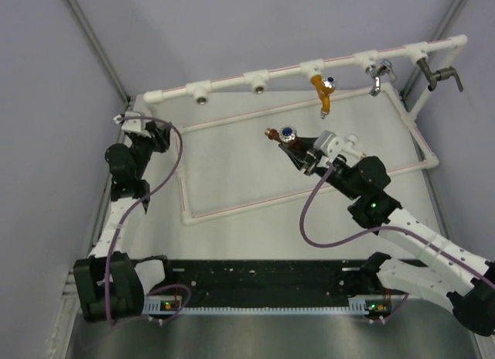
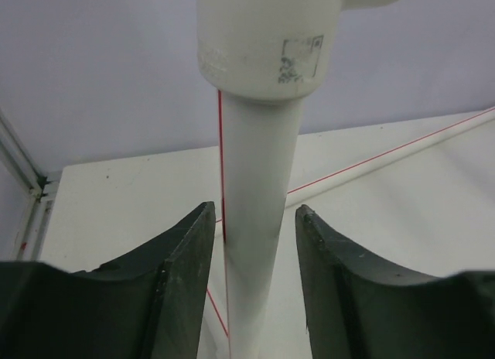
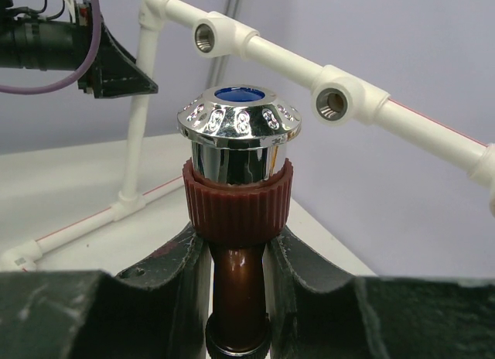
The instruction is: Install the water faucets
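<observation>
Left wrist view: your left gripper (image 2: 255, 220) straddles upright white pipe (image 2: 259, 158), very narrow gaps both sides; clamped or not, cannot tell. Right wrist view: your right gripper (image 3: 236, 247) clenched on reddish-brown faucet (image 3: 238, 135), chrome cap up, near pipe rail (image 3: 278, 57), not touching sockets.

A reddish-brown faucet (image 3: 236, 200) with a chrome, blue-centred cap sits clamped in the right hand (image 3: 236, 254). At one o'clock from it, an orange faucet (image 1: 323, 93) hangs from the pipe rail (image 1: 232, 82). A silver faucet (image 1: 378, 76) and a dark grey faucet (image 1: 442, 75) hang farther right.
</observation>
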